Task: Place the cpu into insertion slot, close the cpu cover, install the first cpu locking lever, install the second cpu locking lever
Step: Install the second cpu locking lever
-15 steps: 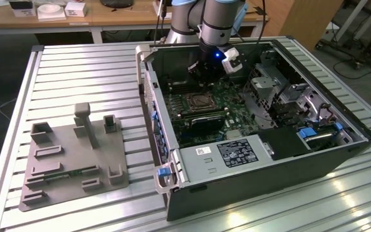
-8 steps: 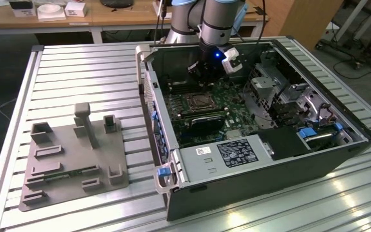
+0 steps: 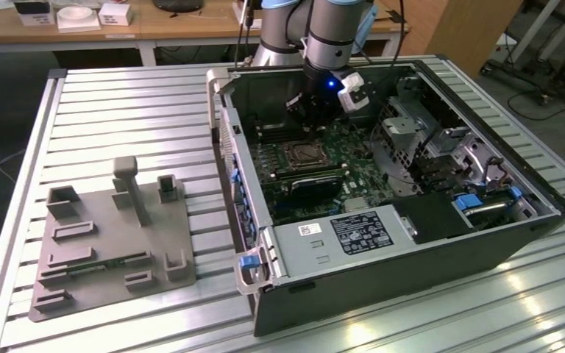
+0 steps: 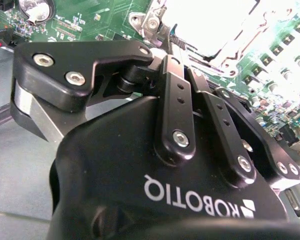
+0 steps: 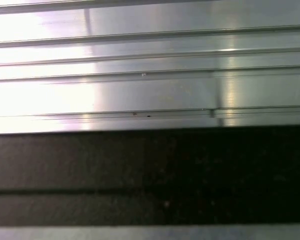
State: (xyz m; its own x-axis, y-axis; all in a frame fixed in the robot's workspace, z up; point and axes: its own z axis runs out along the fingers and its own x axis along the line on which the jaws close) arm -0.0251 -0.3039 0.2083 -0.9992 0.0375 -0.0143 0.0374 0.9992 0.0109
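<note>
The insertion slot (image 3: pixel 307 155) lay in the middle of the green motherboard (image 3: pixel 346 147), inside the open computer case (image 3: pixel 400 250) on the slatted metal bench (image 3: pixel 126 95). In the exterior view it looked like a dark square with a black rim and a silvery frame around it; whether the cpu was already seated there, I could not tell. In the second wrist view the socket area (image 4: pixel 210 25) was very bright, with shiny metal parts at its edge, so its details were not clear.

The claw (image 3: pixel 307 121) hung just above the motherboard, near the socket on its far side, and the arm (image 3: pixel 327 37) came down over the case's back wall. The fingers were together.

A silver-grey label-bearing box (image 3: pixel 361 232) sat near the socket at the front of the case. On the exterior view's left, a grey fixture (image 3: pixel 115 243) stood on the bench, well apart from the case.
</note>
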